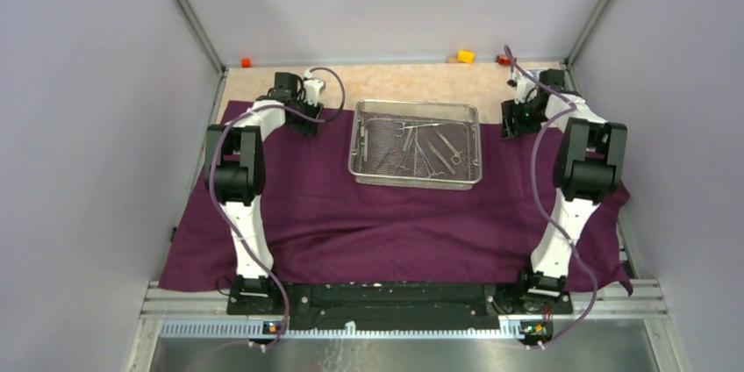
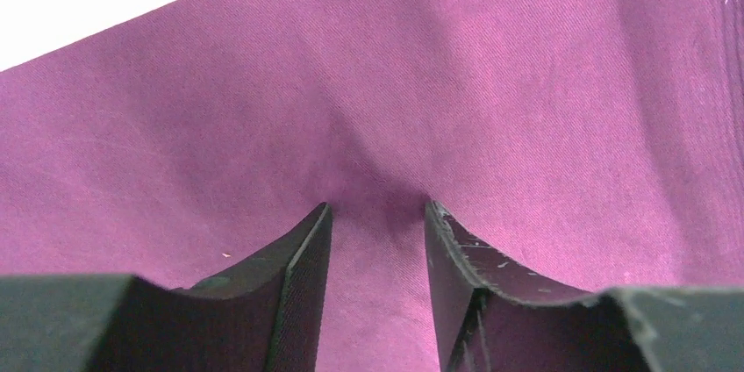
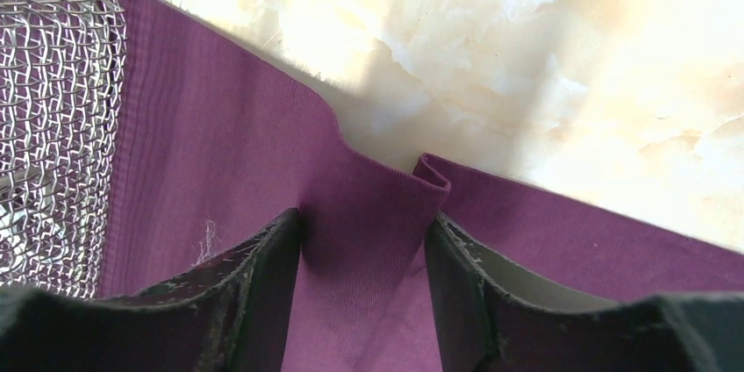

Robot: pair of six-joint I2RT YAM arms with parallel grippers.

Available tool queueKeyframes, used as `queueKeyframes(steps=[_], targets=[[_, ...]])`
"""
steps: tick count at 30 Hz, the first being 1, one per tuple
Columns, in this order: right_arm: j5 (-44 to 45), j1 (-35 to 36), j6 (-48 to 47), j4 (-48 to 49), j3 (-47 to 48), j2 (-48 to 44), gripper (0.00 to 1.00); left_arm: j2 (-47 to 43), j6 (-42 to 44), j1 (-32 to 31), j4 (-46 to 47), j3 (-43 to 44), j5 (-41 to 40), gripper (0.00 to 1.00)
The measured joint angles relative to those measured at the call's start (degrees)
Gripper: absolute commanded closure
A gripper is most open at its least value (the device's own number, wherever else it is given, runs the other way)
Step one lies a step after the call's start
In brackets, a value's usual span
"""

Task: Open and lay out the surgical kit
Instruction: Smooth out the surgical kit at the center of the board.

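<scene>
Grey walls close off 3 sides of your cell, and the beige marbled tabletop (image 1: pixel 412 82) shows only along the far edge. 3 small blocks sit there against the back wall: an orange block (image 1: pixel 246 62) on the left, a yellow block (image 1: pixel 466 56) and a red block (image 1: pixel 503 60) on the right.

Your purple cloth wrap (image 1: pixel 395 223) lies spread over most of the table, its near edge reaching the arm bases. The wire-mesh tray (image 1: pixel 418 181) stands on the cloth at far centre. The clamps and tweezers (image 1: pixel 425 146) lie loose inside it, crossing one another.

Your left gripper (image 1: pixel 309 122) is down on the cloth just left of the tray. Its fingers (image 2: pixel 298 258) press into the fabric with a pucker rising between them, but you cannot tell whether they actually clamp it.

Your right gripper (image 1: pixel 513 122) sits at the cloth's far edge just right of the tray. Its fingers (image 3: pixel 456 267) pinch a raised fold of that edge, and the fold touches both of them, with bare tabletop beyond.
</scene>
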Motion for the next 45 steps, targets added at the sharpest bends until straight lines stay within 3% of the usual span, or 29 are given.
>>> queueKeyframes(steps=[11, 15, 27, 45], targets=[[-1.68, 0.02, 1.11, 0.48, 1.49, 1.77, 0.92, 0.11, 0.37, 0.22, 0.35, -0.33, 1.79, 1.00], [-1.95, 0.31, 1.57, 0.22, 2.73, 2.67, 1.00, 0.24, 0.35, 0.66, 0.37, -0.31, 2.91, 1.00], [-1.36, 2.58, 3.56, -4.63, 15.58, 10.51, 1.00, 1.49, -0.07, 4.87, -0.52, 1.38, 6.88, 1.00], [0.33, 6.21, 6.16, -13.20, 41.59, 25.18, 1.00, 9.66, -1.07, 9.27, -5.14, 14.60, 8.94, 1.00]])
